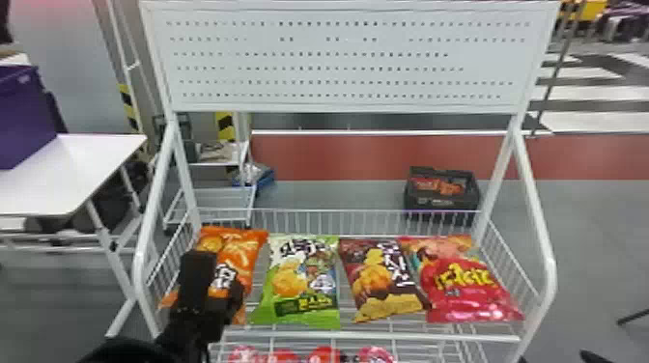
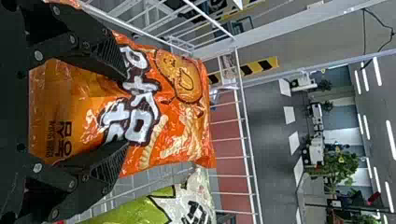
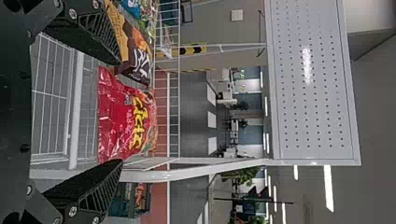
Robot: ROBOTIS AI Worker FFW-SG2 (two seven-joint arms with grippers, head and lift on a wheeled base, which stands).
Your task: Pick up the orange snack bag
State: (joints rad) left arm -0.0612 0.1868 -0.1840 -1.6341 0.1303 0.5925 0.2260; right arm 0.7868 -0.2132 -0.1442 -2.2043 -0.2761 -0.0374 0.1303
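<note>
One white wire display rack carries the orange snack bag at its left end, beside the green snack bag. It looks light, puffed and soft, its glossy film probably slippery. The left pincer is spread across its front, perhaps touching, hard to say; the right pincer is spread too. I'd pinch its middle gently, sparing the brittle crisps.

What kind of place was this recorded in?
Probably a mock shop display in a workshop or lab: snack bags in a wire rack, a white table and a crate on the floor behind.
</note>
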